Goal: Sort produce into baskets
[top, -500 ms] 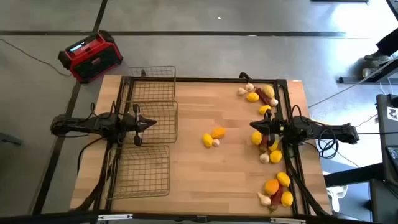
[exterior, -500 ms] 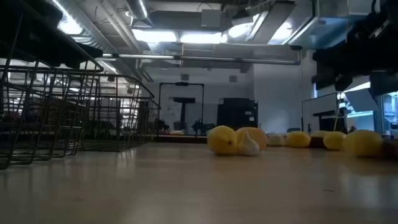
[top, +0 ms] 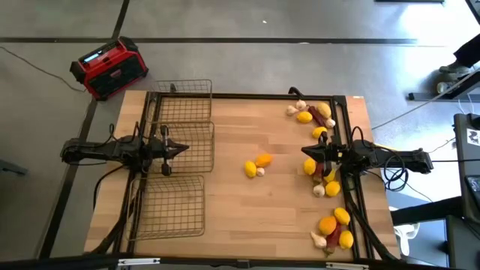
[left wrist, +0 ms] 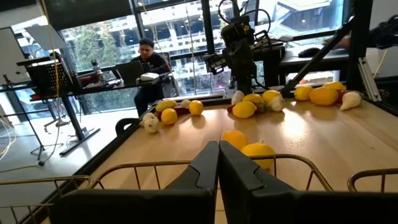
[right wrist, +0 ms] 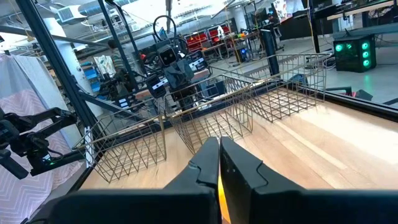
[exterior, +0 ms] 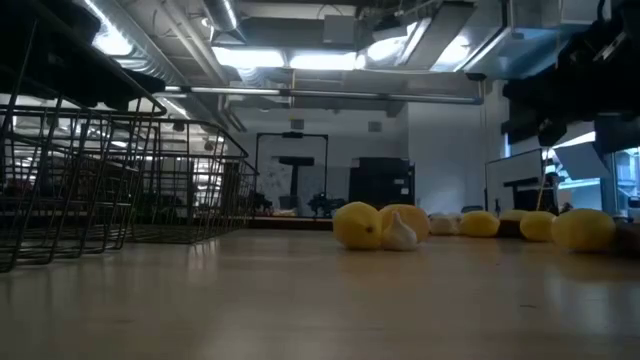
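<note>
I see all 3 baskets [top: 184, 146] w/ no produce [top: 259, 165]; none sorted yet. Both claws pinched together, holding nothing.

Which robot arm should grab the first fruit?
Probably the right. The right gripper hangs right over the produce along its table edge, by a lemon. The left gripper sits over the baskets, far from any fruit.

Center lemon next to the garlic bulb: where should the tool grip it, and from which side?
Probably from straight above. The lemon lies on the table with a garlic bulb touching one side and an orange citrus close behind. Grip across its short middle, fingers going into the free sides away from those two. Right tool is nearer; left tool hovers over the baskets.
</note>
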`<control>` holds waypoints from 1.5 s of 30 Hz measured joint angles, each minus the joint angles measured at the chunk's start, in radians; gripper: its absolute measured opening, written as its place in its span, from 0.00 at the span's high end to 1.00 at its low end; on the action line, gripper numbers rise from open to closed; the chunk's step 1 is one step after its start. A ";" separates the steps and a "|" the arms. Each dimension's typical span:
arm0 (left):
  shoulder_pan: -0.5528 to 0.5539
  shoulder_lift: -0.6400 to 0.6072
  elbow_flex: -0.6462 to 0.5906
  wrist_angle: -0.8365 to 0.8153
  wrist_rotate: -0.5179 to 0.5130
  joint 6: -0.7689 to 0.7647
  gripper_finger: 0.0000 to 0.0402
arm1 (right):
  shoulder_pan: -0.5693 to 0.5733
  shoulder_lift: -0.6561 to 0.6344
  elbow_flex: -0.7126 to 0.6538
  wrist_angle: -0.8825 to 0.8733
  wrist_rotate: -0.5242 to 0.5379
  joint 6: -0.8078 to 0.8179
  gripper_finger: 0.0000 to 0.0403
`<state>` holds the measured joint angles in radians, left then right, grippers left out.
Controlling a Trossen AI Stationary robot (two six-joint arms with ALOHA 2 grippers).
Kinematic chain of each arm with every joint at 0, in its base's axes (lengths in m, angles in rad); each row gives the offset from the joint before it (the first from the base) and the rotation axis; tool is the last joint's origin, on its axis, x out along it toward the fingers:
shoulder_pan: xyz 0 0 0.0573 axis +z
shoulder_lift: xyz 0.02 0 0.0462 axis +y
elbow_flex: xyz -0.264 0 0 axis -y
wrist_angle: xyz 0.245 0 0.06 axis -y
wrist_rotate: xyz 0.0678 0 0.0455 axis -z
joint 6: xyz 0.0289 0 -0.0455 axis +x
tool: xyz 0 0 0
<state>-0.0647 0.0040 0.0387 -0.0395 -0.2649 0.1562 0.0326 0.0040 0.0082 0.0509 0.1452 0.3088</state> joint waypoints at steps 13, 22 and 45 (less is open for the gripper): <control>0.000 0.000 0.000 0.000 0.000 0.000 0.98 | 0.000 0.000 0.000 0.000 0.000 0.000 0.96; 0.000 0.000 0.000 0.000 0.000 0.000 0.98 | 0.000 0.000 0.000 0.000 0.000 0.000 0.96; 0.000 0.000 0.000 0.263 -0.060 -0.213 0.98 | 0.000 0.000 0.000 0.004 0.020 0.000 0.96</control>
<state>-0.0647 0.0044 0.0391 0.2239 -0.3244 -0.0571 0.0325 0.0044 0.0082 0.0549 0.1655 0.3088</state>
